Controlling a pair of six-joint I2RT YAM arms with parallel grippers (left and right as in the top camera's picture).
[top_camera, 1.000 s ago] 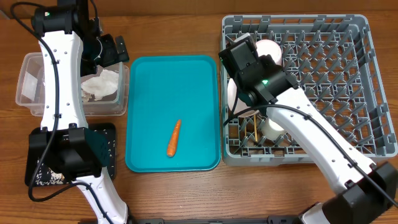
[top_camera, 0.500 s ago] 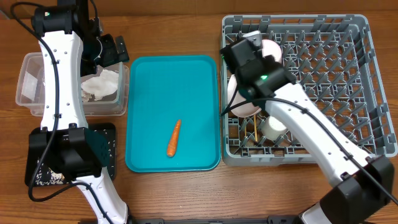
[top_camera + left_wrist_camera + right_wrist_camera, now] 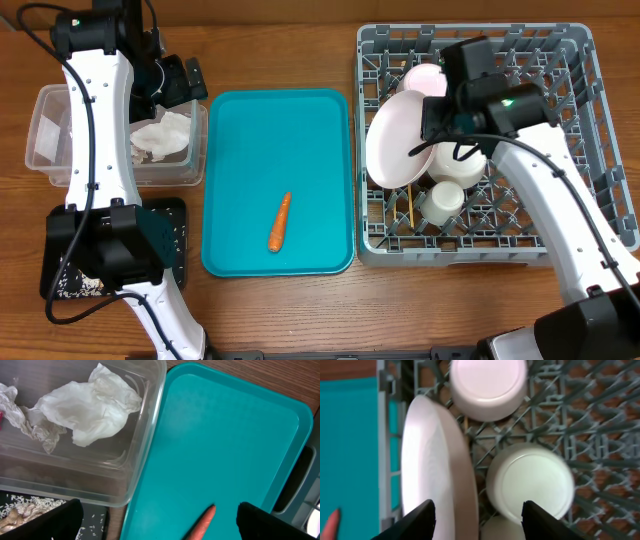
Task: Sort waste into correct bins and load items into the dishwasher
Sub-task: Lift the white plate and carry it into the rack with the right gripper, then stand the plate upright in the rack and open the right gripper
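Note:
A white plate (image 3: 393,143) (image 3: 432,467) stands on edge in the left part of the grey dishwasher rack (image 3: 575,60). Beside it lie two upturned white bowls (image 3: 487,382) (image 3: 530,482), a small cup (image 3: 441,200) and the chopsticks (image 3: 408,206). My right gripper (image 3: 445,130) (image 3: 481,522) hovers open above the plate's rim and a bowl, holding nothing. An orange carrot (image 3: 280,222) (image 3: 202,525) lies on the teal tray (image 3: 250,130). The left gripper (image 3: 182,88) (image 3: 160,525) hangs open over the gap between the clear tub (image 3: 45,130) and the tray. A crumpled napkin (image 3: 95,407) sits in the tub.
A shallow black tray (image 3: 178,232) (image 3: 95,517) with rice scraps (image 3: 25,507) sits in front of the clear tub, partly under the left arm's base. The right side of the rack holds only upright pegs (image 3: 540,130). Wooden tabletop (image 3: 300,310) surrounds everything.
The right gripper has opened, let go of the plate and moved right over the rack. The plate now stands on edge. The left arm has not moved.

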